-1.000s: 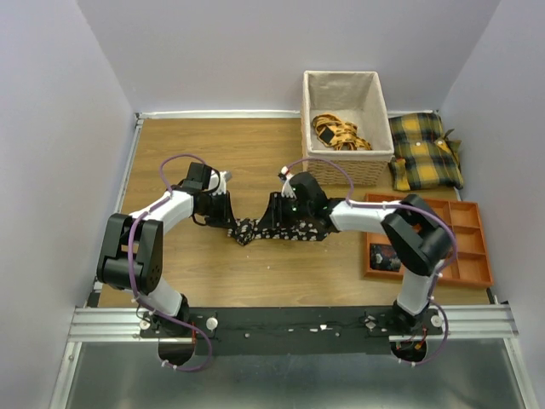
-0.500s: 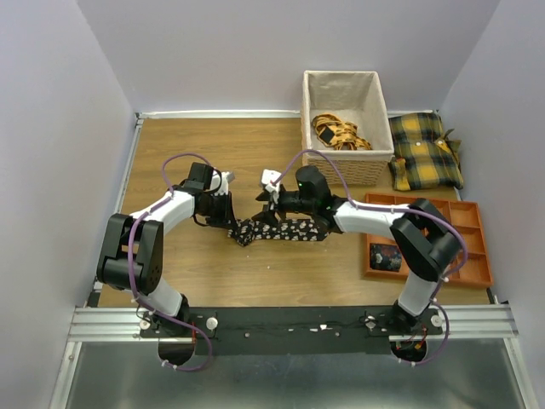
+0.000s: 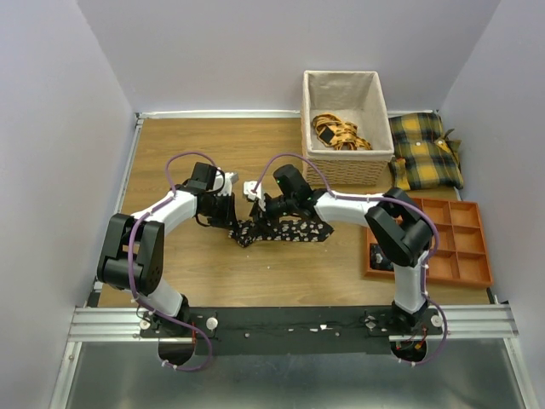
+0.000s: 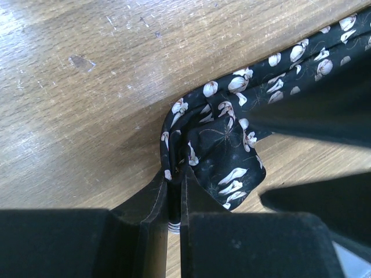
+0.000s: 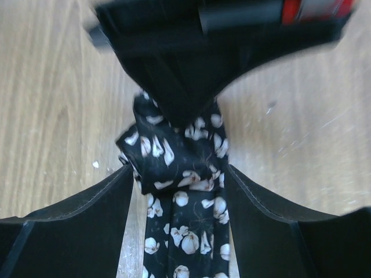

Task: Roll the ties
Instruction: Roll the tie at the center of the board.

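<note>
One black tie with small white flowers lies on the wooden table between my grippers. My left gripper is shut on its left end; in the left wrist view the jaws pinch a thin fold of the tie. My right gripper is open and straddles the tie right beside the left one. In the right wrist view its fingers stand on both sides of the tie, whose end is folded over into a small lump under the left gripper.
A lined wicker basket with yellow-orange fabric stands at the back right. Yellow-and-black plaid cushions lie beside it. An orange compartment tray sits at the right, partly behind my right arm. Walls enclose the table.
My right gripper has moved left along the tie, close to the left gripper, and its wrist has turned. The left gripper has kept its hold and barely moved.
</note>
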Tool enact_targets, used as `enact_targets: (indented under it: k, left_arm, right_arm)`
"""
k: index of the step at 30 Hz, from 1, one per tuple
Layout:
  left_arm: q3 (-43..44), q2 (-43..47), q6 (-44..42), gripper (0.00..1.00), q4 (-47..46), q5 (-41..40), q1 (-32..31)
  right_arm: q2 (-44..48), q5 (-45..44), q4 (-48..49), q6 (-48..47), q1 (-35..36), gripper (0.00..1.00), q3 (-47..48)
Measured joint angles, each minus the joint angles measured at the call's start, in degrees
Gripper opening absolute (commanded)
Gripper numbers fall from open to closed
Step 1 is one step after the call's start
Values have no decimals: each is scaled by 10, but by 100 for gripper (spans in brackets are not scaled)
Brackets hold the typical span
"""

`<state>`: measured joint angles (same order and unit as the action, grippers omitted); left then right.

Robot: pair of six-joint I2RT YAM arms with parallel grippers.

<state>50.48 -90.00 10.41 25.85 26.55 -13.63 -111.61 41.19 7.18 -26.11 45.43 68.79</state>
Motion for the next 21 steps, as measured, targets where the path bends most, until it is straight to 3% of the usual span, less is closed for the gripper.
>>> enact_targets:
  k: [10,12,21]
  left_arm:
    - [2,0,-10,0,2,-2,-4]
    - [2,0,-10,0,2,-2,-5]
    - [2,0,-12,0,2,-4,-12]
  right_arm:
    - [-52,1,-39,21,0,77,29]
    - [-52,2,-39,21,0,84,30]
    - [-63,8,-41,20,19,84,33]
